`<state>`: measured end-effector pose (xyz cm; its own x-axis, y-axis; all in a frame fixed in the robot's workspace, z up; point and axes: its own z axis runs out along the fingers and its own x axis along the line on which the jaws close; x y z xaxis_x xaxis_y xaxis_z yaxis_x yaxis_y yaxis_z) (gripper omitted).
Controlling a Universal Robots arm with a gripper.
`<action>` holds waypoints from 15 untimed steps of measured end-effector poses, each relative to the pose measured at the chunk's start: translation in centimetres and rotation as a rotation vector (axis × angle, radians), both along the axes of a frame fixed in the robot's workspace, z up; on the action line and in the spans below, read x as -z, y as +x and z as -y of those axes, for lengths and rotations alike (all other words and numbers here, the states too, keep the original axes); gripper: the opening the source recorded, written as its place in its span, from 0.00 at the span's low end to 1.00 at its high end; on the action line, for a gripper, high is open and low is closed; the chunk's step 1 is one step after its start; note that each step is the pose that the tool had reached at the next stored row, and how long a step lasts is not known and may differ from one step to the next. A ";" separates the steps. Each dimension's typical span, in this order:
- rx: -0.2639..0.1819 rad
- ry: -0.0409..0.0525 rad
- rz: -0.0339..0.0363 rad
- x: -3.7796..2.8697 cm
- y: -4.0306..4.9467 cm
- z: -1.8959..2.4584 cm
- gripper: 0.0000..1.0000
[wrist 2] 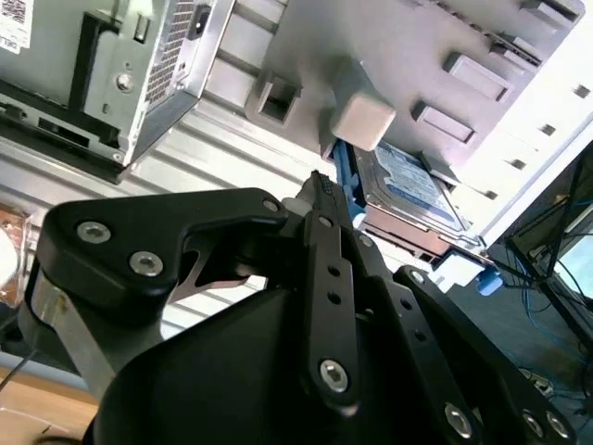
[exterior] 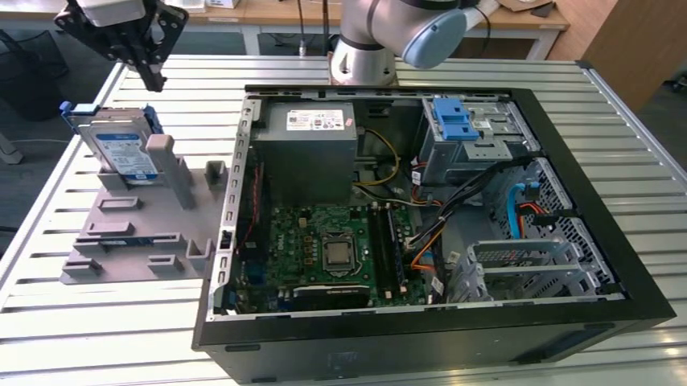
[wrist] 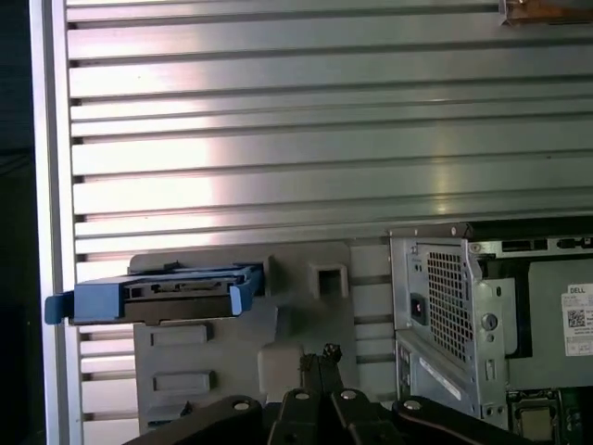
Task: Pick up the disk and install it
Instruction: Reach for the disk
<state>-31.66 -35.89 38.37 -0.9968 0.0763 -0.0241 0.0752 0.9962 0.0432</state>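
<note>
Gripper (exterior: 154, 80): up in air, fingers closed tip to tip, nothing held.
Disk (exterior: 118, 149): just below gripper tips, apart from them; stands on edge in grey holder (exterior: 129, 233), blue frame round its edges.
PC case (exterior: 429, 201): lid off, off to gripper's side, next to holder on slatted table (exterior: 86, 322).

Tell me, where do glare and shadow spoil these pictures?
In the first wrist view a broad glare streak washes over the table slats, while the disk is evenly lit. In the second wrist view part of the table burns out white and the gripper looms dark in front. In the exterior view light is even, with soft shadow inside the case.
</note>
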 end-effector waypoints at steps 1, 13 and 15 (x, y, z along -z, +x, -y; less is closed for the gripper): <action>0.000 0.0000 -0.0004 0.02 -0.45 -0.01 0.11; 0.000 -0.0020 -0.0096 0.77 -5.52 -0.57 0.11; 0.000 -0.0045 -0.0109 1.02 -6.42 -0.78 0.11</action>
<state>-38.08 -35.10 37.35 -0.9970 0.0760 -0.0136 0.0755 0.9964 0.0379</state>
